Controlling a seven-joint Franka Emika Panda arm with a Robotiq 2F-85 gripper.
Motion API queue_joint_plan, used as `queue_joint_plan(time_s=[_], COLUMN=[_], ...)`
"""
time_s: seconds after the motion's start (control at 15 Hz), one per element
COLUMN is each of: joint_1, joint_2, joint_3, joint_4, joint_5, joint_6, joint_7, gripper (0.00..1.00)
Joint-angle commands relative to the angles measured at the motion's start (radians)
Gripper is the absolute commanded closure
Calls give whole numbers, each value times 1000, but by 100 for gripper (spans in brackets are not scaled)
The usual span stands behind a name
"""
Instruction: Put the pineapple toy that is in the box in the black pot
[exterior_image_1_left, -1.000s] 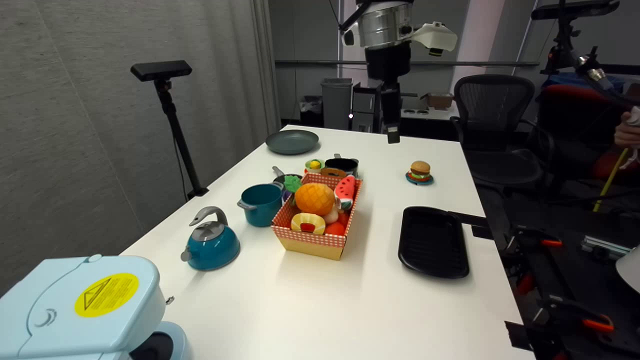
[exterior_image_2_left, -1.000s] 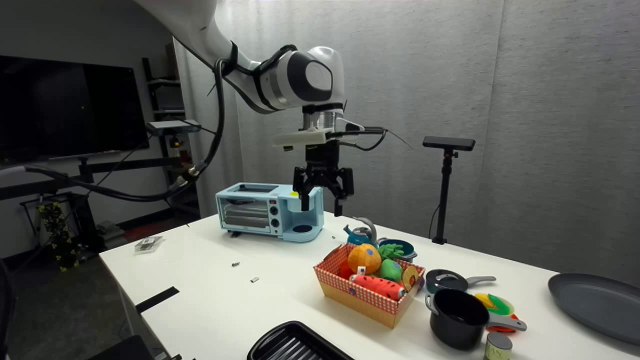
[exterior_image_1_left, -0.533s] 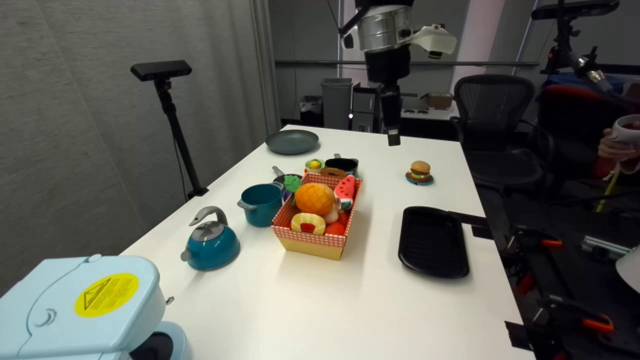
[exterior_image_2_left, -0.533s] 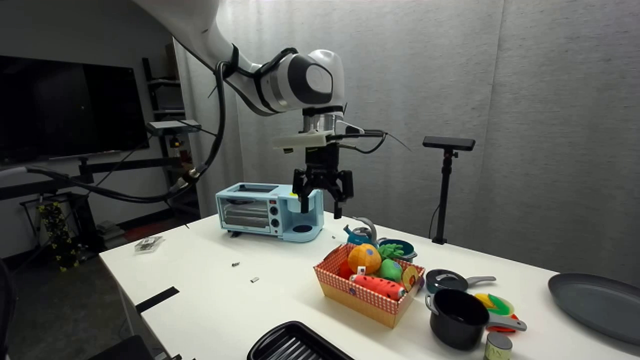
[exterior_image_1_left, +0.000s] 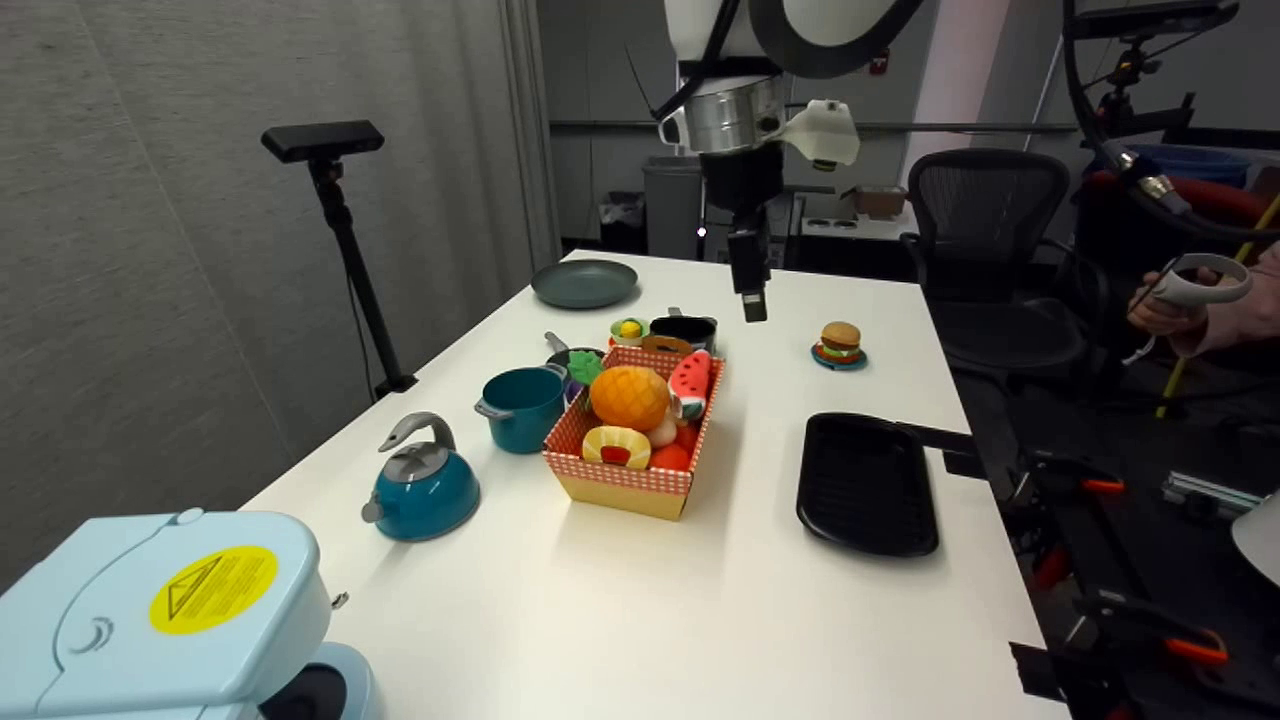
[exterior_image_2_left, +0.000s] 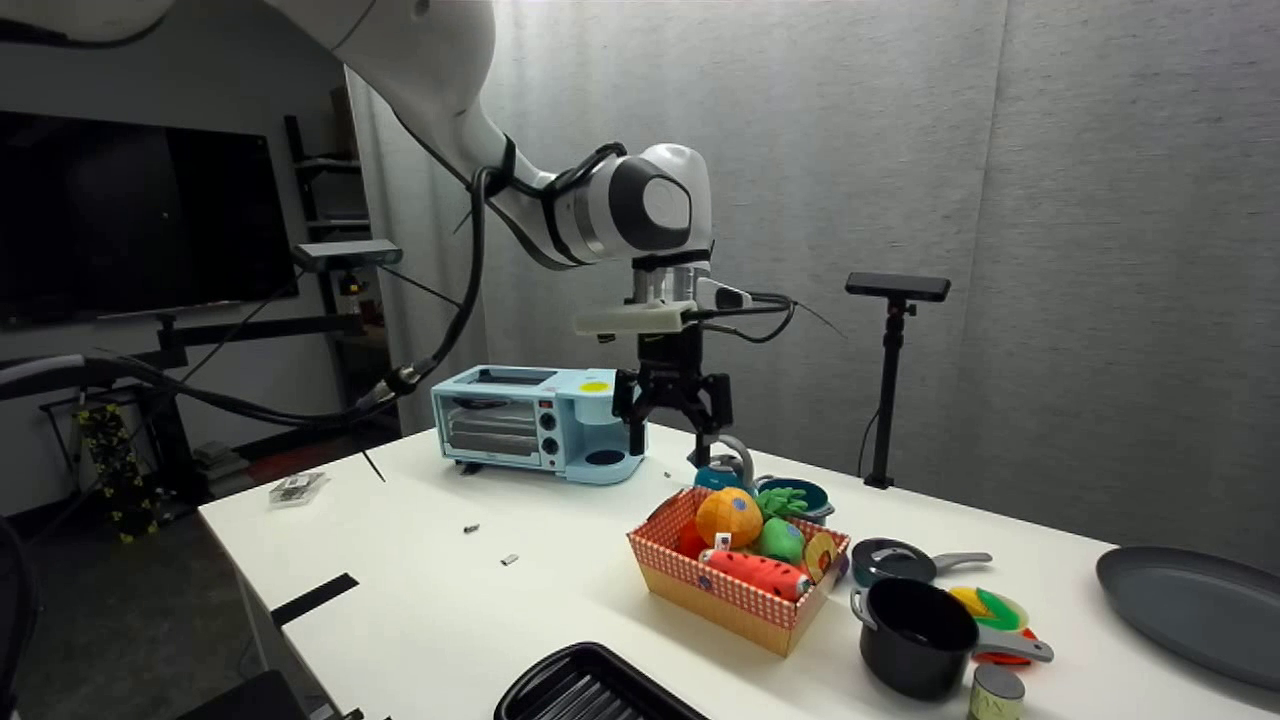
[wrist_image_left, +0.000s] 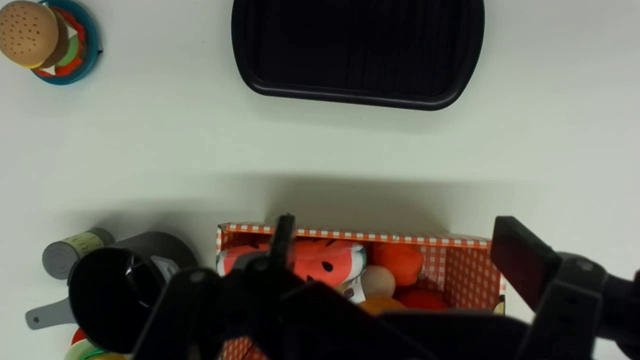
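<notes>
From left to right in an exterior view, you meet first your gripper (exterior_image_2_left: 670, 450), higher than the box (exterior_image_2_left: 715, 605) and a little to its left, touching nothing. In the wrist view its fingers (wrist_image_left: 522, 260) stand wide apart, with nothing held between them. If you lower it badly aligned, a fingertip may press the box's rim and push the box away.

The pineapple (exterior_image_2_left: 728, 517) is inside the box, left of its middle, and its green leaves (exterior_image_2_left: 783, 503) seem to lean over the far edge. The watermelon (exterior_image_2_left: 757, 574) lies along the box's near side; being so close, it may be pinched too, or stop one finger.

Right of the box, near but apart, stands the black pot (exterior_image_2_left: 905, 660). The pineapple looks big for its mouth, so a release off centre could let it sit on the rim and roll away. Farther right from the box is a can (exterior_image_2_left: 996, 694), easy to knock with a low swing.

Your fingers are dark and narrow. The box has slanted, stiff-looking sides, checked red and white above, pale below. The pineapple is round, with crossed lines, and seems stuffed cloth, so it should give under your grip. The watermelon looks long and soft. The black pot is round and hard-looking, with grey handles.
</notes>
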Motion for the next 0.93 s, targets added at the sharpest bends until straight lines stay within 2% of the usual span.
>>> queue_joint_plan(time_s=[0.0, 0.33, 0.87], joint_1=[-6, -1, 7], joint_2=[90, 161, 274], joint_3=[-12, -25, -13], joint_4=[86, 147, 269], joint_5=[-43, -58, -35], joint_6=[56, 92, 61], joint_7=[39, 62, 60], gripper=[0, 0, 0])
